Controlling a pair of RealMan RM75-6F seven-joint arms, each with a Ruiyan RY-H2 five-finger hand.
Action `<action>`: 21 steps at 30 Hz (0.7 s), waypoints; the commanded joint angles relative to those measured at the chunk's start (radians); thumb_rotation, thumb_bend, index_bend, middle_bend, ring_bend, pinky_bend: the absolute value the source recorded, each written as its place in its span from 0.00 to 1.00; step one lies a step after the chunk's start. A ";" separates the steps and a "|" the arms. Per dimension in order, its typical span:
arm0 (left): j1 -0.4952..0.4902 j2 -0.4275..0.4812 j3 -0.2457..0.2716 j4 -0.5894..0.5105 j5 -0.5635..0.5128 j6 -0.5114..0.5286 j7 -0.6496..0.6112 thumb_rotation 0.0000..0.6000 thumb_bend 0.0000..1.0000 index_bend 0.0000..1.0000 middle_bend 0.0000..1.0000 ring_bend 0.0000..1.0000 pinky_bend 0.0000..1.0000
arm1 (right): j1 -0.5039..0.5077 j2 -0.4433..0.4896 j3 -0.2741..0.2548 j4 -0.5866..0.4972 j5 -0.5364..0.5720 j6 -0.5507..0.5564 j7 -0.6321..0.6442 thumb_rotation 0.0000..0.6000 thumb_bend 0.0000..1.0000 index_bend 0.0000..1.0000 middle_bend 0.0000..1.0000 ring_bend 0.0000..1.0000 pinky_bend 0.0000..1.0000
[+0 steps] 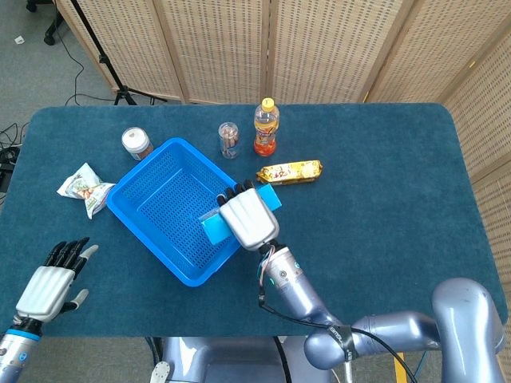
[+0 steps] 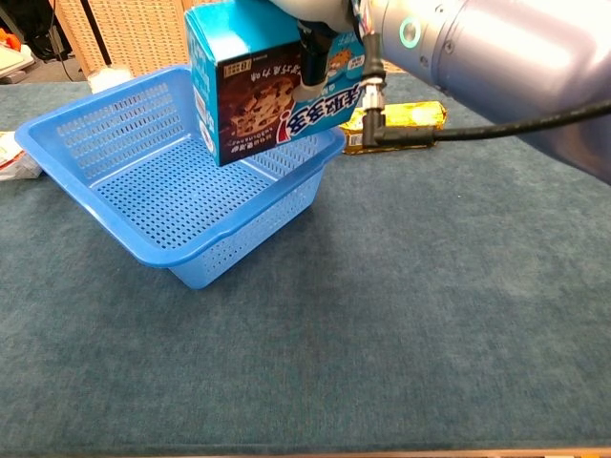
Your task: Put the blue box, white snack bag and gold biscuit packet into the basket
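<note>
The bench (image 1: 383, 183) is covered in dark blue cloth, and the blue basket (image 1: 160, 239) sits on its left half, turned at an angle and holding nothing on its floor yet. The right hand (image 1: 249, 217) holds the blue box (image 2: 272, 81) tilted in the air over the basket's right rim, its fingers clamped on the box from above. The left hand (image 1: 49, 279) lies near the bench's front left corner, fingers apart and holding nothing. The gold biscuit packet (image 1: 291, 171) lies on the bench behind the basket's right corner, towards the rear edge. The white snack bag (image 1: 85, 187) lies near the left edge, just beside the basket. No item is in the basket yet; the box looks close to being released, and the bag and packet remain untouched.
</note>
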 commanded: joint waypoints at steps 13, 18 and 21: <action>0.000 0.001 -0.002 0.001 -0.002 -0.001 -0.003 1.00 0.31 0.00 0.00 0.00 0.02 | 0.012 0.015 -0.028 -0.033 0.048 0.028 -0.049 1.00 0.18 0.19 0.00 0.00 0.26; 0.000 0.002 -0.002 0.002 -0.003 -0.002 -0.003 1.00 0.31 0.00 0.00 0.00 0.02 | 0.003 0.038 -0.041 -0.039 0.043 0.039 -0.044 1.00 0.18 0.18 0.00 0.00 0.25; 0.000 0.002 -0.004 0.003 -0.005 -0.002 -0.004 1.00 0.31 0.00 0.00 0.00 0.02 | -0.013 0.063 -0.051 -0.045 0.031 0.049 -0.031 1.00 0.18 0.18 0.00 0.00 0.25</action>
